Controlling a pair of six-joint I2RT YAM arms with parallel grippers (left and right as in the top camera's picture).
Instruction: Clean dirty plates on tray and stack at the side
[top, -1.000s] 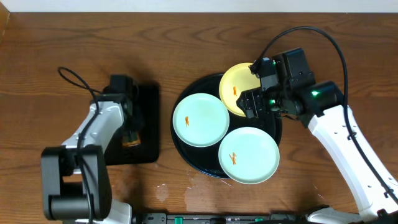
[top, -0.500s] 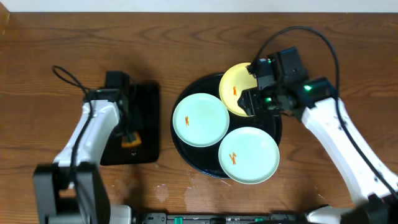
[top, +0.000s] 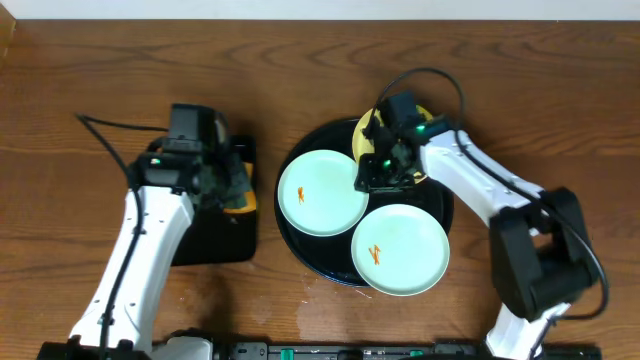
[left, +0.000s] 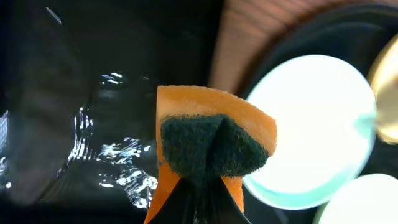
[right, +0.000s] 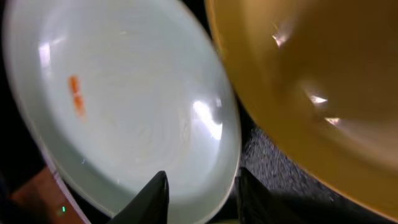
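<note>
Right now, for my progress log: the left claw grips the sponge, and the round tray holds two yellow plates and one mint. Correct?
No. The left claw does grip the sponge, but the tray holds two mint plates and one yellow plate; the overhead and right wrist views show it.

The left gripper (left: 202, 190) pinches an orange sponge (left: 214, 118), its dark green scouring face folded toward the camera, over a wet glossy rectangular tray (left: 93, 93), while at right a mint-blue plate (left: 317, 124) lies on the round black tray (left: 348, 25) beside a yellow plate (left: 388, 93).
</note>
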